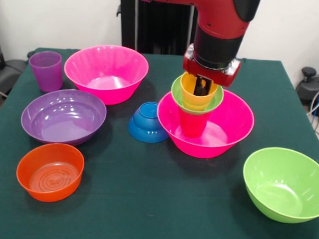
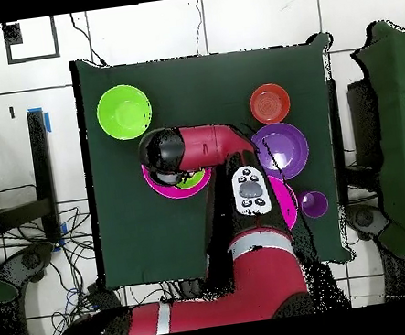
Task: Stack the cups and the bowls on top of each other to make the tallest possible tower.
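Note:
A hot pink bowl (image 1: 230,128) holds a stack: a red cup (image 1: 192,123) standing in it, a small green bowl (image 1: 216,99) on the red cup, and a yellow-orange cup (image 1: 190,89) nested in the green bowl. My gripper (image 1: 202,88) reaches down into the yellow cup from above. In the overhead view the arm's wrist covers the stack, and only the pink bowl's rim (image 2: 156,185) and a sliver of the green bowl (image 2: 190,181) show. A small blue bowl (image 1: 148,121) sits upside down by the pink bowl's left side.
At the far left a translucent purple cup (image 1: 46,69) stands beside a second hot pink bowl (image 1: 106,72). A wide purple bowl (image 1: 63,115) and a shallow orange bowl (image 1: 50,170) sit at the near left. A large lime green bowl (image 1: 284,183) sits at the near right.

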`<act>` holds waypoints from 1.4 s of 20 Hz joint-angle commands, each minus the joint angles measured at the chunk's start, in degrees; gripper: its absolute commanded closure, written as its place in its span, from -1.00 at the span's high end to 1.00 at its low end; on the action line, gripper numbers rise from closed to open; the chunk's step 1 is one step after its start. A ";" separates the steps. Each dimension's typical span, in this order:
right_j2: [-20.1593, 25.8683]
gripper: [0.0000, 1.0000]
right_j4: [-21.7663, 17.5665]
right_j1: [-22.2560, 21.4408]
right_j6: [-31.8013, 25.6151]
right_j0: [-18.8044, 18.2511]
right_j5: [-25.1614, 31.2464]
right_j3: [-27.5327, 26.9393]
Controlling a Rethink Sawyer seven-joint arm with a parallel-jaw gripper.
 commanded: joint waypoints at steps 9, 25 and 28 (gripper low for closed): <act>2.64 -1.00 -4.22 3.68 -0.84 0.32 -7.48 3.11; 3.48 -1.00 -5.02 0.36 -2.48 -0.90 -11.14 8.74; 3.49 -1.00 -5.91 -0.52 -2.07 -1.13 -15.21 11.08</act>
